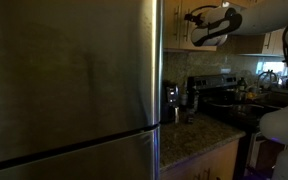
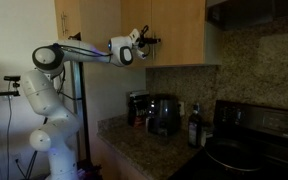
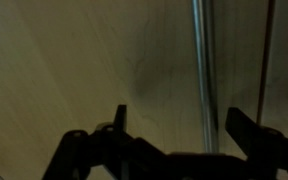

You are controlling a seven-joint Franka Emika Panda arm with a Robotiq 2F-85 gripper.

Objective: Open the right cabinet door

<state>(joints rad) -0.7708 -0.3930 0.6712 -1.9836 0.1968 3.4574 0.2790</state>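
Now, your readout:
Gripper (image 3: 177, 112): it is hovering at the right cabinet door (image 3: 74, 60), jaws standing open.
Handle (image 3: 204, 60): it is running upright between your fingers, nearer one; contact cannot be told.
Wrist view: it alone is showing that straddle, and the seam (image 3: 267, 50) beside the handle.
Arm (image 2: 89, 50): in an exterior view it is reaching high over the counter's (image 2: 134, 145) back edge, above the coffee maker (image 2: 162, 115).
Fridge (image 1: 64, 70): in an exterior view it is filling most of the frame.

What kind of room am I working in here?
Most likely a home kitchen: a stainless fridge, wooden wall cabinets over a granite counter, and a stove.
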